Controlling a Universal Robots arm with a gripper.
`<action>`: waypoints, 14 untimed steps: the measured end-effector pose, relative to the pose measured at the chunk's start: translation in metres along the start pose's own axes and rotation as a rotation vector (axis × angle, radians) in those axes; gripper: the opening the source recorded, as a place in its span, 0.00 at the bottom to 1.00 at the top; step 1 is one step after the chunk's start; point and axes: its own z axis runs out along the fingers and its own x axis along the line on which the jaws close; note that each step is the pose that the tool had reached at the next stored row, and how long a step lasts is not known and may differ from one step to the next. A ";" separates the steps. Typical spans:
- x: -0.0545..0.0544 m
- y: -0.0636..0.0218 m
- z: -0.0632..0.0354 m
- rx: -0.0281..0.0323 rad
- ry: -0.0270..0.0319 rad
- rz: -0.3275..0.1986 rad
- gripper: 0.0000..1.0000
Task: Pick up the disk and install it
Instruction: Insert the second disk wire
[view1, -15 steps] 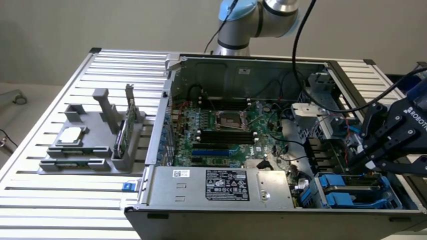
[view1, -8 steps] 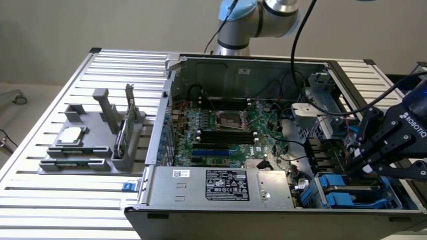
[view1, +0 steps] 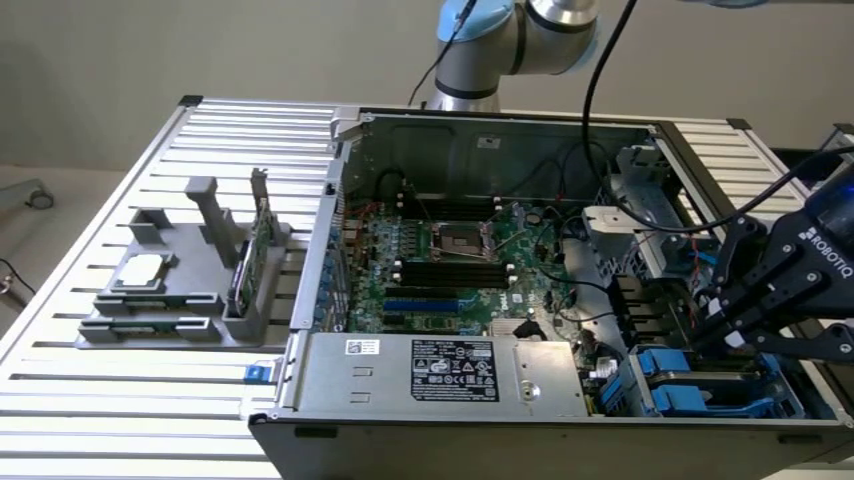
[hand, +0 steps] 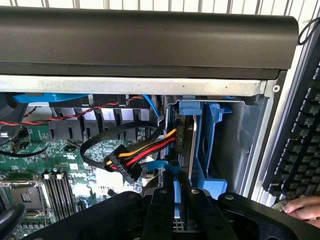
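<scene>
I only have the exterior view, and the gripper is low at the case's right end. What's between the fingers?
Observer: In the wrist view the fingers look closed on the edge of the disk, which stands on edge in its blue carrier.
Operator: Any cables near it?
Observer: A black connector with yellow, red and black wires lies right beside the disk.
Operator: Anything outside the case?
Observer: A keyboard sits past the case wall, with a person's hand at it.
</scene>
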 end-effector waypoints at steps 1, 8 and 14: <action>0.000 0.0001 0.0002 0.0003 0.0001 0.000 0.15; 0.000 0.0003 0.0007 0.0096 0.0003 -0.001 0.15; 0.000 0.0003 0.0008 0.0157 0.0009 0.000 0.15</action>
